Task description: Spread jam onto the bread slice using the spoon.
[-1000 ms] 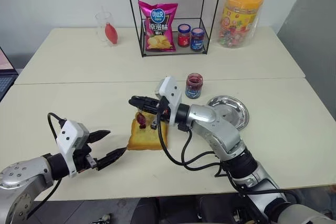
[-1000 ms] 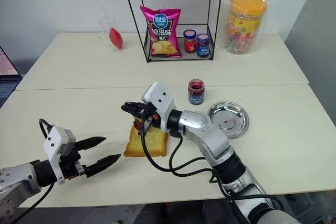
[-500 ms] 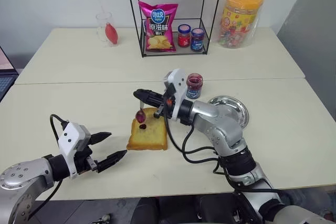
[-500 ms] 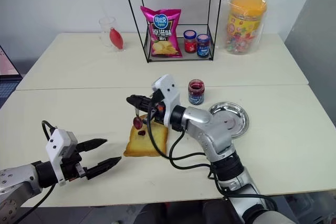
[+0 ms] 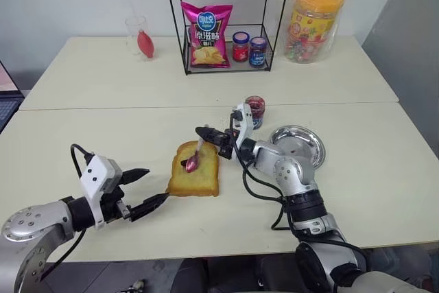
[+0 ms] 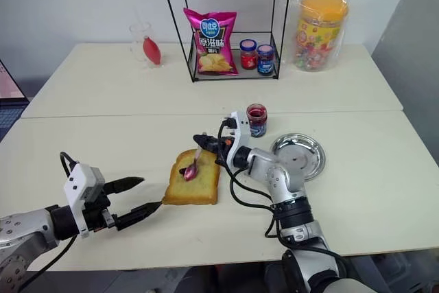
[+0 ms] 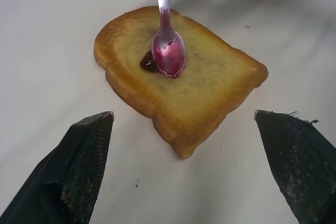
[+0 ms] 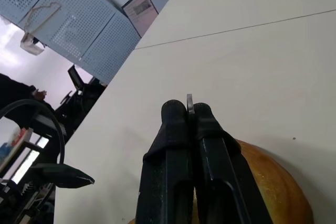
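Your bread slice (image 5: 194, 171) lies flat on the table (image 5: 103, 135), and every place below is given from it. On its browned face sits a small dark dab of jam (image 7: 148, 62), and the red-stained bowl of the spoon (image 7: 168, 53) rests right beside that dab, touching the toast. The spoon's thin handle slants up and away from the slice into your right gripper (image 5: 205, 134), which is clenched on the handle's end and sits just past the slice's far edge. Beyond that gripper, farther from the slice, stands the open jam jar (image 5: 254, 112) with its blue label, and the round metal dish (image 5: 298, 145) lies to the slice's right, well apart. Your left gripper (image 5: 145, 187) waits at the slice's near left corner with its fingers spread wide and nothing between them; one fingertip comes very close to the crust. Far behind the slice, a wire rack (image 5: 226, 46) holds a crisp bag (image 5: 206, 32).
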Motion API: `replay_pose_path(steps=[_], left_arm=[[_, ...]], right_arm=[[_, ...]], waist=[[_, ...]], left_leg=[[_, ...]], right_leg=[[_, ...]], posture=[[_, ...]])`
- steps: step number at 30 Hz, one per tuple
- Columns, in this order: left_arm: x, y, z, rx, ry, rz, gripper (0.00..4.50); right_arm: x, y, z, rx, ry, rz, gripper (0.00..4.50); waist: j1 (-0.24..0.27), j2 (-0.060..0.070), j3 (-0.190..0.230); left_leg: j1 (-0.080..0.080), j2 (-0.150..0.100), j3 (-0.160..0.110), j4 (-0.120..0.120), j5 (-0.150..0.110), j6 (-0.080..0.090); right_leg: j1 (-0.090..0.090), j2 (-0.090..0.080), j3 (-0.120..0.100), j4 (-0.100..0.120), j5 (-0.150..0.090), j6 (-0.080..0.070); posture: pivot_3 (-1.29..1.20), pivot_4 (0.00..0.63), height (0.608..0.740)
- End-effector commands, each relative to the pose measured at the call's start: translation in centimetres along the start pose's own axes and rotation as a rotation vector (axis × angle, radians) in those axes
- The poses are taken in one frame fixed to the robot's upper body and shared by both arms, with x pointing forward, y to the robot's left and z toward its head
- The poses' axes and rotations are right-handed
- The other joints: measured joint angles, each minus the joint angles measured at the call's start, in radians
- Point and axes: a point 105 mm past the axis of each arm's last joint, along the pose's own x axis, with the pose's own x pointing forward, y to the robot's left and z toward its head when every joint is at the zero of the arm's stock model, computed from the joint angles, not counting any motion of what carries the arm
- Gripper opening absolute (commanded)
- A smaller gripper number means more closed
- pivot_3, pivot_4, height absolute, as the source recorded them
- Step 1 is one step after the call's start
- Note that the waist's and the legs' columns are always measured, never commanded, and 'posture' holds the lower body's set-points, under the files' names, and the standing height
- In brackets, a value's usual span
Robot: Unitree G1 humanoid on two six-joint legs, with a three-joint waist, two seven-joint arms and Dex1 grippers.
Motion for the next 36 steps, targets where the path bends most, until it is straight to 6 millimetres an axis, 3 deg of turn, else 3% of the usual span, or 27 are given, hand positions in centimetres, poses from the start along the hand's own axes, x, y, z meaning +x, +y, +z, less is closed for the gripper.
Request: replay_pose_path(steps=[1,10,26,36], left_arm=[[0.0,-0.1,0.4,0.024,0.000,-0.006,4.50],[-0.5,0.2,0.1,0.001,-0.007,0.014,4.50],[-0.5,0.4,0.2,0.008,0.003,0.008,4.50],[-0.6,0.2,0.0,0.009,0.008,0.002,4.50]], right_arm=[[1.6,1.6,1.0,0.048,-0.046,0.031,0.03],[0.0,4.0,4.3,0.081,-0.065,0.123,0.03],[2.5,3.9,2.7,0.185,-0.038,0.089,0.03],[2.9,6.2,3.0,0.239,-0.047,0.161,0.03]], waist=[[0.000,0.000,0.000],[0.000,0.000,0.000],[-0.001,0.000,0.000],[-0.001,0.000,0.000]], left_leg=[[0.000,0.000,0.000,0.000,0.000,0.000],[0.001,0.000,-0.001,0.001,0.000,0.000],[0.000,0.000,-0.001,0.000,0.000,0.000],[0.000,0.000,-0.001,0.000,0.000,0.000]], right_leg=[[0.000,0.000,0.000,0.000,0.000,0.000],[0.001,0.000,0.000,0.000,0.000,0.000],[0.001,0.000,-0.001,0.000,0.000,0.000],[0.001,0.000,-0.001,0.000,0.000,0.000]], posture=[[0.00,0.150,0.740],[0.00,0.150,0.740],[0.00,0.150,0.740],[0.00,0.150,0.740]])
